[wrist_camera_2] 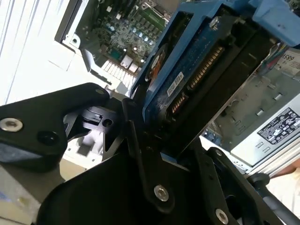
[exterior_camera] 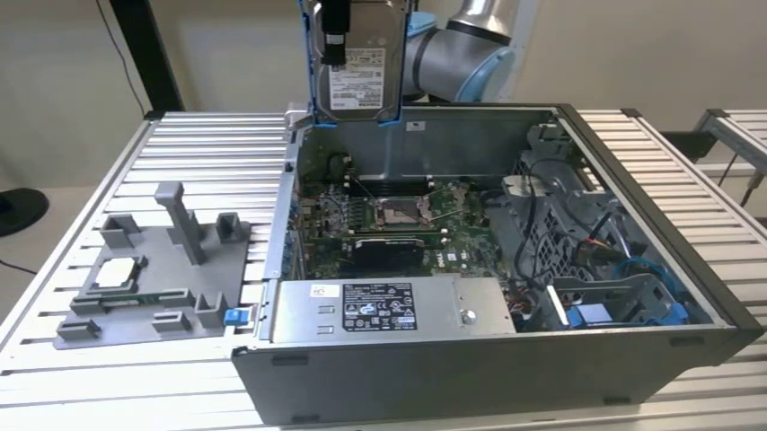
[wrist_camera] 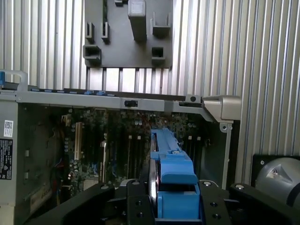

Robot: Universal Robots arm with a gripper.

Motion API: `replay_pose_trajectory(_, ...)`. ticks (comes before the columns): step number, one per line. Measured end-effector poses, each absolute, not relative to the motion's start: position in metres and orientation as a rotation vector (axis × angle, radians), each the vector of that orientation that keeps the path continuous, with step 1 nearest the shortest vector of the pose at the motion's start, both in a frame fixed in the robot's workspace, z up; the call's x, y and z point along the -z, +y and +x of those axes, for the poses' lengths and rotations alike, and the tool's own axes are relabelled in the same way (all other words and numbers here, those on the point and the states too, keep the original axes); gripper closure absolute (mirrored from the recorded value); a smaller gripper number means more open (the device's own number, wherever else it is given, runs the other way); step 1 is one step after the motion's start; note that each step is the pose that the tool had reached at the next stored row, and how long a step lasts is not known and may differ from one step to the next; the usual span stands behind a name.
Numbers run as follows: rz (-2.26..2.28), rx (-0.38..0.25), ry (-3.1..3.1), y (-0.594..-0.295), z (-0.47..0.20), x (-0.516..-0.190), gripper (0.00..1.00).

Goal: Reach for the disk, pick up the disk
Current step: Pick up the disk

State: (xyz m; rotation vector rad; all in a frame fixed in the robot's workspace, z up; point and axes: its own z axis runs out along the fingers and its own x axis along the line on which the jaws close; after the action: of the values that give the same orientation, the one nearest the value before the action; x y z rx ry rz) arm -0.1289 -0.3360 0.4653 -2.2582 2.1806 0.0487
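The disk (exterior_camera: 359,67) is a silver-grey drive with a white label and a blue bracket along its edges. It hangs upright in the air above the back wall of the open computer case (exterior_camera: 671,269). My gripper (exterior_camera: 339,31) is shut on its upper part, at the top of the exterior view. In both wrist views the blue-framed disk (wrist_camera: 171,164) (wrist_camera_2: 187,70) sits clamped between my black fingers (wrist_camera: 213,206), with the motherboard far below it.
Inside the case lie the motherboard (exterior_camera: 383,220), a label-covered power supply box (exterior_camera: 383,310) and a drive cage with blue cables (exterior_camera: 612,296). A grey fixture (exterior_camera: 156,278) holding a small square chip (exterior_camera: 120,272) stands on the slatted table (exterior_camera: 204,153) at the exterior view's left.
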Motion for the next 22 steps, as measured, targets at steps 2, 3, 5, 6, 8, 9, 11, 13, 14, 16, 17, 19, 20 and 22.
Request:
replay_pose_trajectory(2,-2.258,-0.049,2.181,-0.336,-0.126,-0.465,1.0)
replay_pose_trajectory(3,-2.258,-0.048,2.181,-0.336,-0.123,-0.465,1.0)
replay_pose_trajectory(5,-2.258,-0.049,2.181,-0.336,-0.116,-0.465,1.0)
replay_pose_trajectory(6,-2.258,-0.049,2.181,-0.336,-0.112,-0.465,1.0)
replay_pose_trajectory(8,-2.258,-0.049,2.181,-0.336,-0.104,-0.465,1.0)
replay_pose_trajectory(9,-2.258,-0.049,2.181,-0.336,-0.101,-0.465,1.0)
replay_pose_trajectory(11,-2.258,-0.049,2.181,-0.336,-0.097,-0.465,1.0)
replay_pose_trajectory(13,-2.258,-0.049,2.181,-0.336,-0.092,-0.465,1.0)
replay_pose_trajectory(14,-2.258,-0.049,2.181,-0.336,-0.089,-0.465,1.0)
replay_pose_trajectory(16,-2.258,-0.049,2.181,-0.336,-0.083,-0.465,1.0)
replay_pose_trajectory(17,-2.258,-0.049,2.181,-0.336,-0.079,-0.465,1.0)
replay_pose_trajectory(19,-2.258,-0.049,2.181,-0.336,-0.072,-0.465,1.0)
replay_pose_trajectory(20,-2.259,-0.049,2.181,-0.336,-0.068,-0.465,1.0)
replay_pose_trajectory(22,-2.258,-0.049,2.181,-0.336,-0.061,-0.465,1.0)
